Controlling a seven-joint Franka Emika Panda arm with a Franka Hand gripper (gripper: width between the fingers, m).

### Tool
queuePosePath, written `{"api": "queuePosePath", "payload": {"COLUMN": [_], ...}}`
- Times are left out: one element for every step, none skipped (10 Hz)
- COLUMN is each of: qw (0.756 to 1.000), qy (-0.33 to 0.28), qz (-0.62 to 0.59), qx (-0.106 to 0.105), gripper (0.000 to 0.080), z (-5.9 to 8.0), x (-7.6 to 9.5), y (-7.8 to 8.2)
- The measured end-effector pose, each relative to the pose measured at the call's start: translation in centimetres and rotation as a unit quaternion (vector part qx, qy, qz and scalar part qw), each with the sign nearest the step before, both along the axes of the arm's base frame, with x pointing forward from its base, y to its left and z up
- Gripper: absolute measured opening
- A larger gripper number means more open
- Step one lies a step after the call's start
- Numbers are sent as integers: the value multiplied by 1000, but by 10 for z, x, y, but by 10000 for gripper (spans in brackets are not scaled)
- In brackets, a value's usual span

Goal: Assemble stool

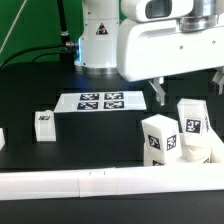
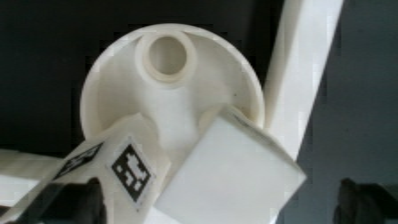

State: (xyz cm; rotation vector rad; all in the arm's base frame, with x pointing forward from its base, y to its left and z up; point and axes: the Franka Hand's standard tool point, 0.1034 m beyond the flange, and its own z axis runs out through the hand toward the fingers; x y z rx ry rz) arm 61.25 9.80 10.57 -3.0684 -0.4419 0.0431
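You get soft, low-resolution pictures. In the exterior view the white arm (image 1: 165,40) at 1 o'clock glares against the dark table (image 1: 30,90). In the wrist view the nearest leg (image 2: 222,180) is blurred.

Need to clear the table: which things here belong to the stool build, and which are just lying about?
Stool build: round seat; legs.
Lying about: marker board; long white rail.

Robotics lab: tagged marker board (image 1: 100,101)
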Motion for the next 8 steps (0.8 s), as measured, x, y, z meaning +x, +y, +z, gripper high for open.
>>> {"api": "queuePosePath", "payload": {"qw": [999, 998, 991, 982, 974, 970, 961, 952], "qy": [-1, -2, -8, -21, -27, -32, -31, -30], "qz": [37, 70, 130, 187, 223, 242, 273, 303], "qx": [1, 0, -6, -9, -12, -13, -15, -19], "gripper": [649, 649, 649, 649, 649, 649, 649, 649], "z": [0, -1, -3, -4, -4, -3, -4, -4], "x": [0, 0, -1, 0, 1, 2, 2, 2], "y": [-1, 0, 6, 14, 18, 18, 16, 13]}}
